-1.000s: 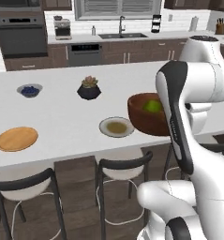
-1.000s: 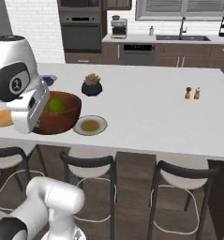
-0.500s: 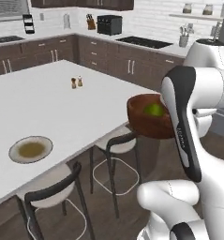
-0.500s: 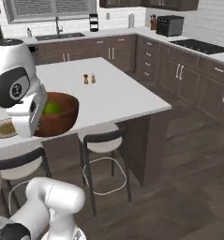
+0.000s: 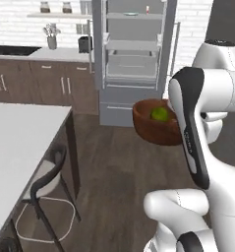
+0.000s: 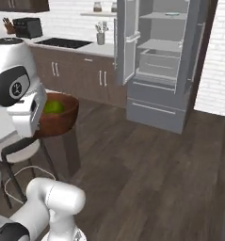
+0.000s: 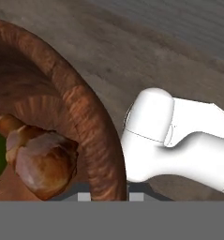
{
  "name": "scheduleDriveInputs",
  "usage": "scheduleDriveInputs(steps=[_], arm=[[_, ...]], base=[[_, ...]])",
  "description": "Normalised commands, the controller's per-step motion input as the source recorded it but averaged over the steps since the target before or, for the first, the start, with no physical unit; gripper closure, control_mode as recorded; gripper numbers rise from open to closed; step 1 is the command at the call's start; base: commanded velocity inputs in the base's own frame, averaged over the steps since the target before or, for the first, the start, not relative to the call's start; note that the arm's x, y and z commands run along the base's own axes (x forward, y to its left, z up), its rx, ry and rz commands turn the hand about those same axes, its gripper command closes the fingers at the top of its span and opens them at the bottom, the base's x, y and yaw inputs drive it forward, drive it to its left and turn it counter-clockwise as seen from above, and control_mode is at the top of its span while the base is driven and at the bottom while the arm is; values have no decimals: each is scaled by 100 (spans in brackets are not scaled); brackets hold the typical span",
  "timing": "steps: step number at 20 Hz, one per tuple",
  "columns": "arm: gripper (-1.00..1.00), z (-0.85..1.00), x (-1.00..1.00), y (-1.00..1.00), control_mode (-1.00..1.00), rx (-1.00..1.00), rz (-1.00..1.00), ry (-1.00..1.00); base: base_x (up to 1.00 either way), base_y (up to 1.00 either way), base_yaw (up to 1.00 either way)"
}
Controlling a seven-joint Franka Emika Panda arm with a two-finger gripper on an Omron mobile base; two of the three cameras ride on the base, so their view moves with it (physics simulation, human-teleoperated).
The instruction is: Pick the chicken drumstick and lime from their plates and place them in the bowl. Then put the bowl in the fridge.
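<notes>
Even, soft rendered light, faint shadows under the stool (image 5: 47, 182), slightly blurry, low-resolution views, no glare.

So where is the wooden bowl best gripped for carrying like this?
By its rim wall, coming down from above with one finger inside and one outside. The bowl is too wide to span, and its upright thin wall fits the gripper, which is shut on it, leaving the drumstick and lime undisturbed.
</notes>
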Motion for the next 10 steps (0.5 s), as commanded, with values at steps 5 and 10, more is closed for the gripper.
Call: scheduleDriveInputs(steps=[5,10], arm=[[100,0,0,0,100,0,0,0],[100,0,0,0,100,0,0,0]], base=[[43,-15,-52],[83,-12,-18]])
